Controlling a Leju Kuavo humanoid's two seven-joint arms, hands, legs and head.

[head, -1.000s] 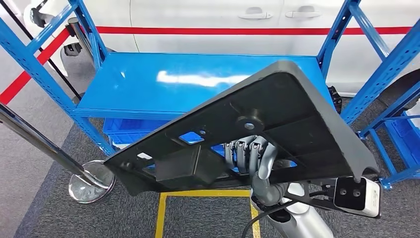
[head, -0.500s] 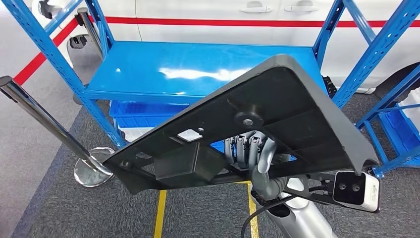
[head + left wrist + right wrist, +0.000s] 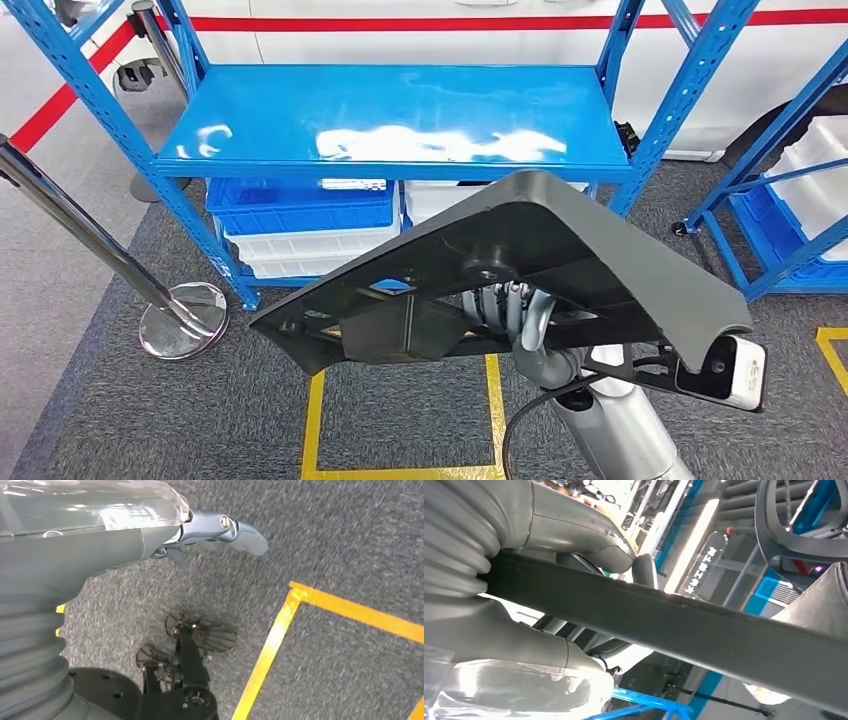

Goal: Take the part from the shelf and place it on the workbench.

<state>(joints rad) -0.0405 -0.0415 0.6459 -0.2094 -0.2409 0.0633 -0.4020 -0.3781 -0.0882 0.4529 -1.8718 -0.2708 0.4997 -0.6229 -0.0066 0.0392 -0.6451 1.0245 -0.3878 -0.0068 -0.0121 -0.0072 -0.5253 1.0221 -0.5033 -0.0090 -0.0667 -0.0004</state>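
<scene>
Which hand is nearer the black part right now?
Right. The right hand grips the black part from beneath; the left hand hangs over the carpet, holding nothing.

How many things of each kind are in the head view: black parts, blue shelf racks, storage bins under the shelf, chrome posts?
Black part, held by the right hand: 1
Blue shelf racks: 2, one ahead and one at the right edge
Bins under the front shelf: 3, one blue, two white
Chrome posts: 2
Total: 8
</scene>
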